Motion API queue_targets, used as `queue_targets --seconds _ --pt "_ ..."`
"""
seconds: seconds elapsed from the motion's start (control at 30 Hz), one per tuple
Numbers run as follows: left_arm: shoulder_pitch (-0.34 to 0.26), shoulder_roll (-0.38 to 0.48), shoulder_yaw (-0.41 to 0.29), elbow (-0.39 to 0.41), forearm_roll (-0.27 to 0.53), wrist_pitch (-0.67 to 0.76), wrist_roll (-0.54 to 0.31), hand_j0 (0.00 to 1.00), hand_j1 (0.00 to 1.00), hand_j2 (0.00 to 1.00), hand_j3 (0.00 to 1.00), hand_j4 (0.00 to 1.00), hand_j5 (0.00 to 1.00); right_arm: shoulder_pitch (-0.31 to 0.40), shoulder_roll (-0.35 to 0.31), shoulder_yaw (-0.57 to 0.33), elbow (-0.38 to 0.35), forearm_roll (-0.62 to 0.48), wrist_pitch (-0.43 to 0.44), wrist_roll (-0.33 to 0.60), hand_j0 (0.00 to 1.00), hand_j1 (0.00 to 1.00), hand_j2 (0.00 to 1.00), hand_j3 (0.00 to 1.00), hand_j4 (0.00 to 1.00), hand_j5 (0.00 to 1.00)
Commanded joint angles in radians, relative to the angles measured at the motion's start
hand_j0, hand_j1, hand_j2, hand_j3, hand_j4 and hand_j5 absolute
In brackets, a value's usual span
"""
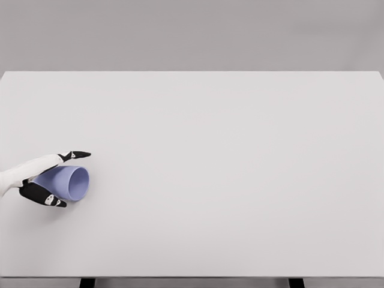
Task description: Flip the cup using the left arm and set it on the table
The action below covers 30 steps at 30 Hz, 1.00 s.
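A lavender-blue cup point(66, 182) lies on its side at the left of the white table point(228, 162), its open mouth facing right. My left hand point(63, 179) comes in from the left edge and is wrapped around the cup's body. One black-tipped finger point(76, 155) reaches over the top of the cup, and another point(45, 195) runs beneath it. The cup's base is hidden behind the hand. The right arm is out of sight.
The table's far edge runs across the upper part of the view and its front edge along the bottom, where two dark legs point(87, 282) show. A grey wall stands behind the table.
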Motion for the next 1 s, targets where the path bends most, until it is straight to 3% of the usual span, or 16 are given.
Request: queue_targets --seconds 0.0,0.27,0.47,0.87,0.97 --pt "0.0 -0.012 -0.003 0.001 -0.012 0.001 0.0 1.0 1.0 1.0 1.0 1.0 1.0 0.0 0.0 0.0 0.001 0.0 0.0 0.0 1.0 1.0 1.0 1.0 1.0 1.0" --pt "0.0 -0.012 -0.006 0.0 -0.019 0.042 0.0 1.0 1.0 1.0 1.0 1.0 1.0 0.0 0.0 0.0 0.001 0.0 0.0 0.0 1.0 1.0 1.0 1.0 1.0 1.0" --pt "0.0 -0.012 -0.006 0.0 -0.041 0.042 0.0 0.78 0.78 0.78 0.78 0.78 0.78 0.0 0.0 0.0 0.001 0.0 0.0 0.0 1.0 1.0 1.0 1.0 1.0 1.0" --pt "-0.003 -0.012 -0.003 -0.002 -0.022 0.039 0.002 0.76 0.76 0.76 0.76 0.76 0.76 0.0 0.0 0.0 0.001 0.0 0.0 0.0 1.0 1.0 1.0 1.0 1.0 1.0" --pt "-0.008 -0.013 0.005 -0.002 0.022 0.03 0.003 0.78 0.78 0.78 0.78 0.78 0.78 0.0 0.0 0.0 0.001 0.0 0.0 0.0 1.0 1.0 1.0 1.0 1.0 1.0"
